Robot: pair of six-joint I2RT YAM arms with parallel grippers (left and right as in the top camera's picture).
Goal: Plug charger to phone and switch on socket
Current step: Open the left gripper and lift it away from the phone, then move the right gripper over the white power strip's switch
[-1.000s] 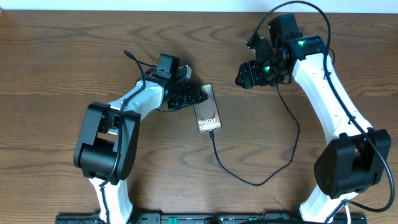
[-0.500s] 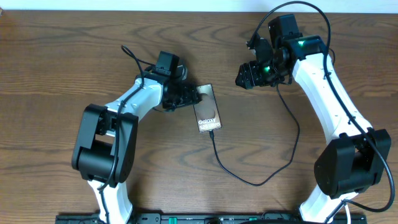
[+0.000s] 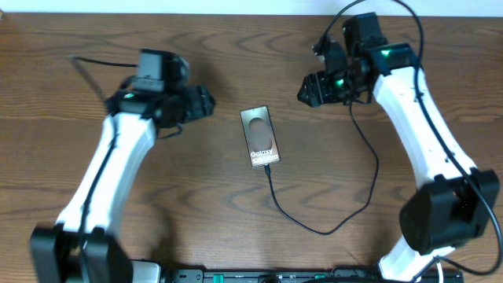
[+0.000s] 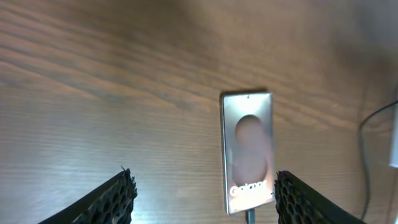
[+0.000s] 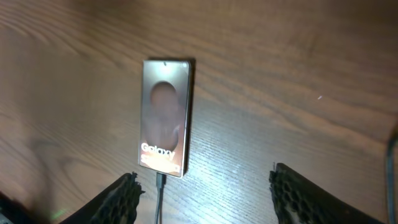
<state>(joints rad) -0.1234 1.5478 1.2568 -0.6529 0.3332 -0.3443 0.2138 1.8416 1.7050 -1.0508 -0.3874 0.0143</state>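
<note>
Left claw (image 3: 198, 104) spread, empty; right claw (image 3: 308, 90) likewise. Phone (image 3: 261, 137) likely stiff, slick, fragile: pinch long edges. Charger (image 3: 324, 233) limp: hold by connector.
Overhead: phone flat between claws, apart from both; charger tip seems seated in phone's end.
Left wrist: claw (image 4: 204, 186) wide, phone (image 4: 247, 152) ahead, toward one finger (image 4: 298, 196).
Right wrist: claw (image 5: 204, 186) wide, phone (image 5: 166, 118) ahead, toward one finger (image 5: 118, 199).
Socket not in view.

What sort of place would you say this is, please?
Probably a robotics lab or test bench: a left arm and a right arm, white and black, stand at a wood-grain table, where a phone lies with a thin black charger cable at its lower edge.
</note>
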